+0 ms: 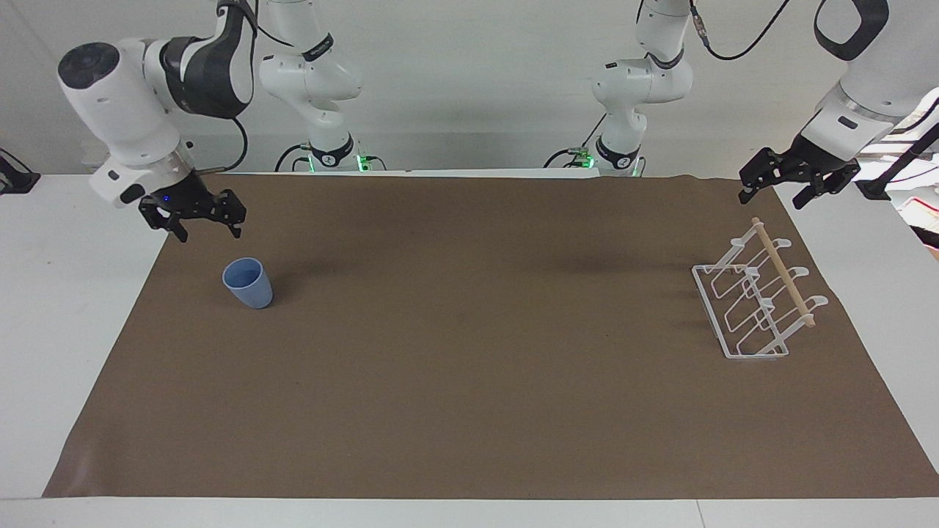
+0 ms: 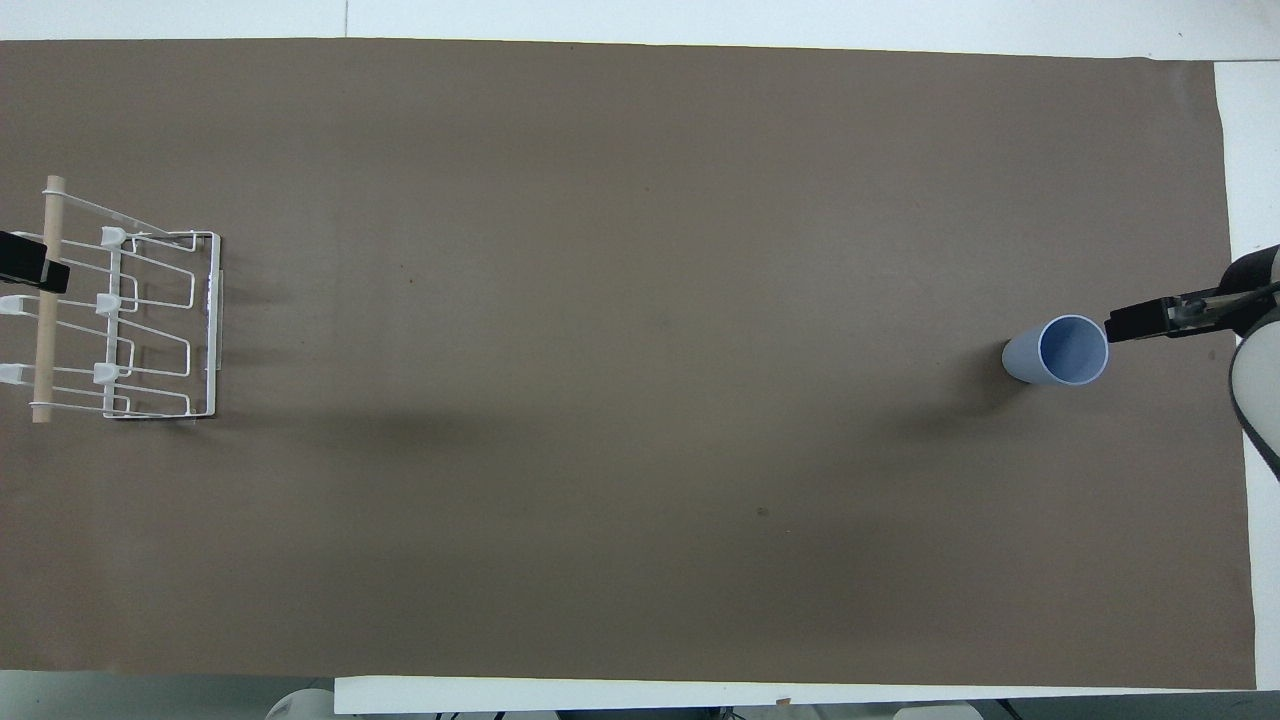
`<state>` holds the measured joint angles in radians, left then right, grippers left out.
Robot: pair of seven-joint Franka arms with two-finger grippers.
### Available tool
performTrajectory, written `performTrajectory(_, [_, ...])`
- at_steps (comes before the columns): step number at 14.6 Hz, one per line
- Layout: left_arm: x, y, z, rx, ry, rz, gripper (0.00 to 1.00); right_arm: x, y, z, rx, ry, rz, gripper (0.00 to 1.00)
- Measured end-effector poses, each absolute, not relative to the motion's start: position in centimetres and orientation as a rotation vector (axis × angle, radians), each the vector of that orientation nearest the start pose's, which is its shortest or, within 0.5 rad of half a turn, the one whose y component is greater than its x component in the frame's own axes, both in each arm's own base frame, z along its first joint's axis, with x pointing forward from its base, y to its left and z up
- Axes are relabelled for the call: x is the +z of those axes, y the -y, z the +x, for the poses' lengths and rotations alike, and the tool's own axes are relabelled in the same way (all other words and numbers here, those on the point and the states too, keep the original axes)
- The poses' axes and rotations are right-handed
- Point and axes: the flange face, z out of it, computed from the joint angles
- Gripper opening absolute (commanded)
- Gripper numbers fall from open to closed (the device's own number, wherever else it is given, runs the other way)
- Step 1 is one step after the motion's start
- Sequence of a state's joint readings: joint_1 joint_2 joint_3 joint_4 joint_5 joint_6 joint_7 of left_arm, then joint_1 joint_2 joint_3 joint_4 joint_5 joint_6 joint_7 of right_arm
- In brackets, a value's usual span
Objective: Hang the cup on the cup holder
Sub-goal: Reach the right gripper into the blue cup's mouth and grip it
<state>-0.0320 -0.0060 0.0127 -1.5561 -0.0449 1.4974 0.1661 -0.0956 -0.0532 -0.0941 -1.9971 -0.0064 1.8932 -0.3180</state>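
Observation:
The light-blue cup (image 1: pixel 248 283) stands upright on the brown mat toward the right arm's end of the table; it also shows in the overhead view (image 2: pixel 1060 352). My right gripper (image 1: pixel 209 233) is open and empty, still high above the mat and the cup and apart from it; its tip shows in the overhead view (image 2: pixel 1130 323) by the cup's rim. The white wire cup holder (image 1: pixel 755 301) with its wooden dowel stands toward the left arm's end (image 2: pixel 130 320). My left gripper (image 1: pixel 770 199) is open and empty, raised over the holder's dowel (image 2: pixel 25 265), and waits.
A brown mat (image 1: pixel 469 381) covers most of the white table (image 1: pixel 73 293). The two arm bases stand at the table's edge nearest the robots.

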Motion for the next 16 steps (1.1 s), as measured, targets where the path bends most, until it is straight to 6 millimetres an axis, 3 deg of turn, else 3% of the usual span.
performTrajectory(3, [62.9, 1.6, 54.5, 0.078, -0.299, -3.175, 1.0, 44.1, 13.7, 53.4, 0.059, 0.192, -3.05, 0.94])
performTrajectory(9, [62.9, 1.6, 54.5, 0.078, -0.299, -3.175, 1.0, 38.8, 13.2, 53.0, 0.009, 0.25, -3.059, 0.77])
performTrajectory(14, [62.9, 1.6, 54.5, 0.078, -0.299, -3.175, 1.0, 36.3, 13.1, 52.7, 0.045, 0.301, -3.049, 0.15])
performTrajectory(16, [62.9, 1.6, 54.5, 0.078, -0.299, -3.175, 1.0, 35.9, 13.0, 52.6, 0.054, 0.306, -3.046, 0.04])
